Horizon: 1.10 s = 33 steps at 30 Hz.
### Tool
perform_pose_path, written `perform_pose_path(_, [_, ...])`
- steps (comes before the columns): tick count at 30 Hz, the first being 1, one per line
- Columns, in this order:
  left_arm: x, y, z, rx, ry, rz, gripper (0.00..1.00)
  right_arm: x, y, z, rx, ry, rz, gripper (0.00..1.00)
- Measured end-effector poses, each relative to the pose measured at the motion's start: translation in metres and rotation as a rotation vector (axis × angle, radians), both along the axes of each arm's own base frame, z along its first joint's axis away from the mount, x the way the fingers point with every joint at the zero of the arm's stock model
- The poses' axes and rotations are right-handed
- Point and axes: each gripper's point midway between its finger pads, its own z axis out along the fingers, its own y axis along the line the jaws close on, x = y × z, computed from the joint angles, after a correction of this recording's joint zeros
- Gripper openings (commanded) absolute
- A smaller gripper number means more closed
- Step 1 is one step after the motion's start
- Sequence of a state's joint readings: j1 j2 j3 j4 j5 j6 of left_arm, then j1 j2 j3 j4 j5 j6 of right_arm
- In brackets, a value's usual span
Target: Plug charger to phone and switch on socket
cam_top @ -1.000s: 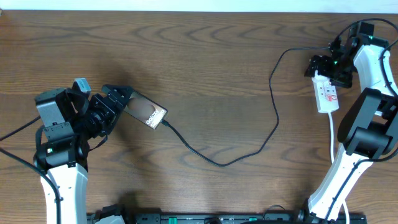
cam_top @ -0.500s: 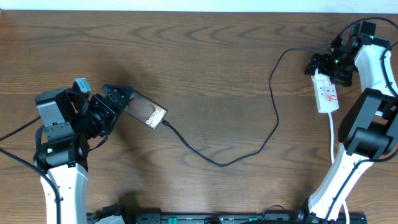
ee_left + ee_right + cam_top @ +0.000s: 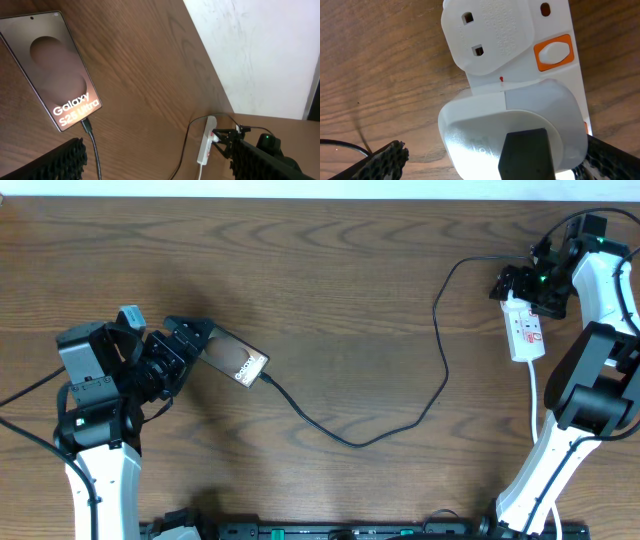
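Overhead, my left hand [image 3: 195, 348] is wide above the flat bronze phone [image 3: 233, 361], my right hand [image 3: 513, 288] wide over the narrow white power strip [image 3: 527, 332]. Left wrist: any bump could unplug the thin black charger cable [image 3: 88, 129]. Right wrist: missing the orange switch [image 3: 553, 53] could shove the strip.

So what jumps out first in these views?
The lit phone at left, with the black charger already plugged into its end, and the open left hand high above it. At far right, the open right hand hangs over the white socket, its orange switch close up in the right wrist view.
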State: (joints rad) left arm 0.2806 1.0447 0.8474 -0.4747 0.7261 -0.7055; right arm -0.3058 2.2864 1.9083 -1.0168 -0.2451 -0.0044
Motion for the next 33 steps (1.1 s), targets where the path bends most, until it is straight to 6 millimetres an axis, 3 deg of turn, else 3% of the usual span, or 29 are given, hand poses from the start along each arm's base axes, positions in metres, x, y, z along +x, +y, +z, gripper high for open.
perform_pose_path(33, [-0.0023,-0.0007,-0.0025,-0.002,0.014,-0.002,0.91,0.0001,0.0013,0.0014,0.022,-0.005,-0.001,0.99])
